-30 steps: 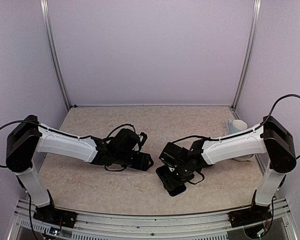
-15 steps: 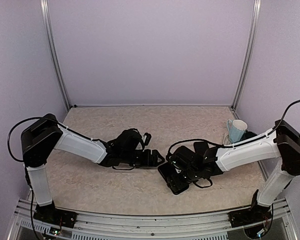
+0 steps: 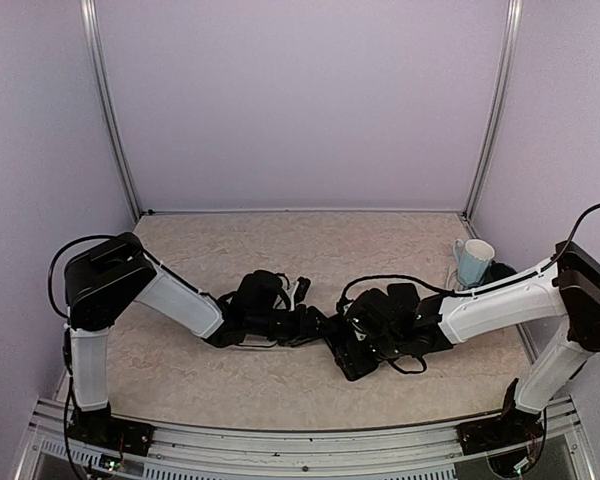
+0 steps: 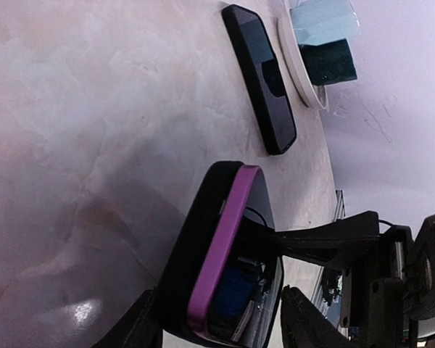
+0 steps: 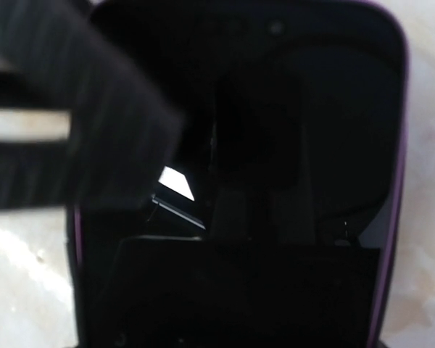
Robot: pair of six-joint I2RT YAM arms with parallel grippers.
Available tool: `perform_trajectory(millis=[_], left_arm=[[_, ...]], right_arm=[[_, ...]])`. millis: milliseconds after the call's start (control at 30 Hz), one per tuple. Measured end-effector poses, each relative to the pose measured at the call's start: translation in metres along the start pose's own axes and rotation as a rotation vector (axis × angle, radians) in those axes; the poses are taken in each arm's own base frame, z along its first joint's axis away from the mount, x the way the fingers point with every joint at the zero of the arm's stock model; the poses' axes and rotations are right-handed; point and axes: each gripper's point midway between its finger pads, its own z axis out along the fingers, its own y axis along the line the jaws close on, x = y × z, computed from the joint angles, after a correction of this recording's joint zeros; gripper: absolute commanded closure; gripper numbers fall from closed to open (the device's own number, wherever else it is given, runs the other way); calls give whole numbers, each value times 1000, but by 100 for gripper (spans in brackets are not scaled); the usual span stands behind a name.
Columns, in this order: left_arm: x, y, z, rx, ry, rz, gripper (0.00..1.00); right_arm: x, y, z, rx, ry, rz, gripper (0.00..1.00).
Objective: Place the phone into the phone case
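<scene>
In the left wrist view a phone with a purple rim [image 4: 228,239] sits tilted in a black phone case [image 4: 192,246] on the table. My left gripper [image 4: 221,322] is open and straddles the near end of it. In the top view the left gripper [image 3: 318,325] and right gripper [image 3: 358,333] meet over the cased phone [image 3: 352,358] near the table's centre. The right wrist view is filled by the phone's dark screen [image 5: 275,94] with the purple rim [image 5: 400,167]. One of the right gripper's own fingers shows at the upper left.
A second flat black phone-like slab [image 4: 261,80] lies beyond on the marble table [image 3: 210,370]. A pale blue cup [image 3: 473,262] on a white saucer [image 4: 293,58] stands at the right edge. The enclosure's walls surround the table.
My left arm has moved inward. My left gripper has travelled right up to the cased phone. My right gripper has stayed low over the phone.
</scene>
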Motion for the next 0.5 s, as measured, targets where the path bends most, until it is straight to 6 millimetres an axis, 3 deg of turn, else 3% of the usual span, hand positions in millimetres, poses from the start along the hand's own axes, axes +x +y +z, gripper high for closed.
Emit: perform_trajectory(millis=[167,333,400,467,500], left_arm=[[-3,-7,0,42,-9,-10,77],[-6,-13,2,88,-24,-9,84],[-7,-14,4,100,-27,-6,80],[-8,-14,6,110,-31,-1,60],[-8,-13,8,112,-32,1,58]], right_arm=[[-2,-4,-3,-1,-21,8,63],[-3,-5,-5,-10,-30,24,63],[-3,-6,-6,-13,-32,28,63],[-2,-7,-5,-10,-34,35,63],[-2,-8,-5,-8,-35,36,63]])
